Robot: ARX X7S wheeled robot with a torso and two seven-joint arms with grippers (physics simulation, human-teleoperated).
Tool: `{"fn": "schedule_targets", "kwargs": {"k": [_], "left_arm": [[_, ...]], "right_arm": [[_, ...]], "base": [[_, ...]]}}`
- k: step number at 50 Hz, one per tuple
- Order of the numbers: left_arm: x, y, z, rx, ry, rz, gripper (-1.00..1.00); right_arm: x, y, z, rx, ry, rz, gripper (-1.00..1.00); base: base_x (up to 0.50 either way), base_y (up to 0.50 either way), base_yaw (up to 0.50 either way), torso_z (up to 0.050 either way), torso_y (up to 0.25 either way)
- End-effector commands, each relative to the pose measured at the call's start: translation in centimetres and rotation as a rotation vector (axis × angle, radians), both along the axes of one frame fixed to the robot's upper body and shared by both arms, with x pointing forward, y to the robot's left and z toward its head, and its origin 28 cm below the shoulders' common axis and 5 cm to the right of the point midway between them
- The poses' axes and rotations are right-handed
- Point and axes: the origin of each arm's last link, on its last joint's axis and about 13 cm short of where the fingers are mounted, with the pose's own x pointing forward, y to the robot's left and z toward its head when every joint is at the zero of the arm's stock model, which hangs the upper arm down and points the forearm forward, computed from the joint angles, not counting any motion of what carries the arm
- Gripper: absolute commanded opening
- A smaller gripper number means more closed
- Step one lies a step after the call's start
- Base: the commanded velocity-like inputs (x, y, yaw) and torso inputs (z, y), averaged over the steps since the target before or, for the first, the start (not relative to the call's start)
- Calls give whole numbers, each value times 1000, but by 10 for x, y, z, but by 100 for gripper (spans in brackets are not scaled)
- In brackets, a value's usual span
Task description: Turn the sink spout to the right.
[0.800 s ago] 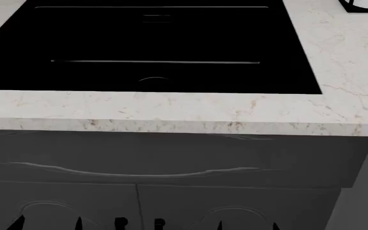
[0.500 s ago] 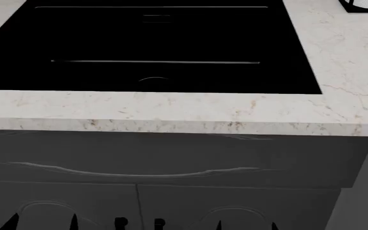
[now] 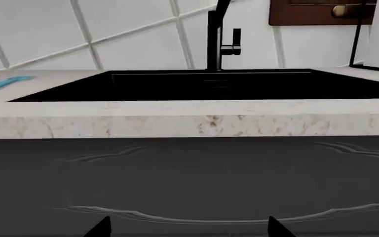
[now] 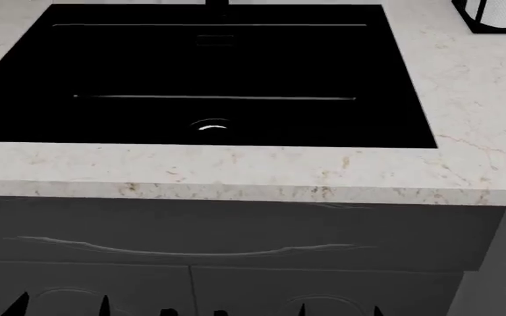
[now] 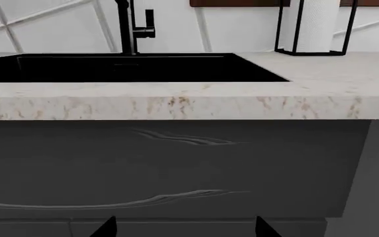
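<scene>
Left wrist view: the slim matte black sink spout (image 3: 213,37) rises as an upright column at the far rim of the large rectangular black sink (image 3: 209,85), against the white tiled wall; its arm leaves the picture at the top. A small black lever handle (image 3: 234,41) sticks out beside the column. The left hand (image 3: 188,229) shows only two dark fingertips, set apart and holding nothing, low in front of the dark grey cabinet drawer (image 3: 196,177). A blue utensil (image 3: 4,83) lies on the pale speckled stone tabletop (image 3: 176,118), well apart from the basin.

Head view: the sink fills the middle, its silvery drain (image 4: 211,126) near the front wall; only the spout's base (image 4: 217,2) peeks in. Dark tips at the lower edge are probably both hands.

Right wrist view: the right hand (image 5: 184,227) likewise sits low (fingertips apart, empty), below the tabletop's front edge. A black wire paper towel holder (image 5: 315,27) stands right of the basin. The space over the basin looks open for reaching; both arms must first clear that overhanging edge.
</scene>
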Motion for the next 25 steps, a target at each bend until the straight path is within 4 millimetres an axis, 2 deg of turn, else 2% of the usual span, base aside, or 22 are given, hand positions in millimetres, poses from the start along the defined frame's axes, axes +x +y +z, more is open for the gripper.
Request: {"fn": "schedule_targets", "kwargs": {"k": [1,12,17,18,19,20,22,23,25], "left_arm": [[0,0,0,7,-3,-16,100],[-1,0,1,-8,-3,-20,100],[1,3,0,-47,-1,55,100],[1,5,1,-70,-12,88,100],[0,5,2,-2,-15,90,100],[-2,2,5,-17,-53,45,100],[-1,3,7,-30,-54,78,100],[-1,4,8,24,-47,130,100],[-3,3,15,28,-77,109,100]], "right_arm": [[0,0,0,1,2,-1,100],[0,0,0,2,9,-2,100],[0,-1,0,10,5,-10,100],[0,-2,3,26,0,-24,100],[0,-3,5,30,3,-32,100],[0,-4,7,15,-6,-42,100],[-1,-3,11,-45,-24,-38,100],[-1,-3,13,-45,-28,-44,100],[1,-5,16,-100,-40,-54,100]], "base": [[0,0,0,50,0],[0,0,0,50,0],[0,0,0,50,0],[0,0,0,29,0],[0,0,0,0,0],[0,0,0,0,0],[0,0,0,0,0],[0,0,0,0,0],[0,0,0,0,0]]}}
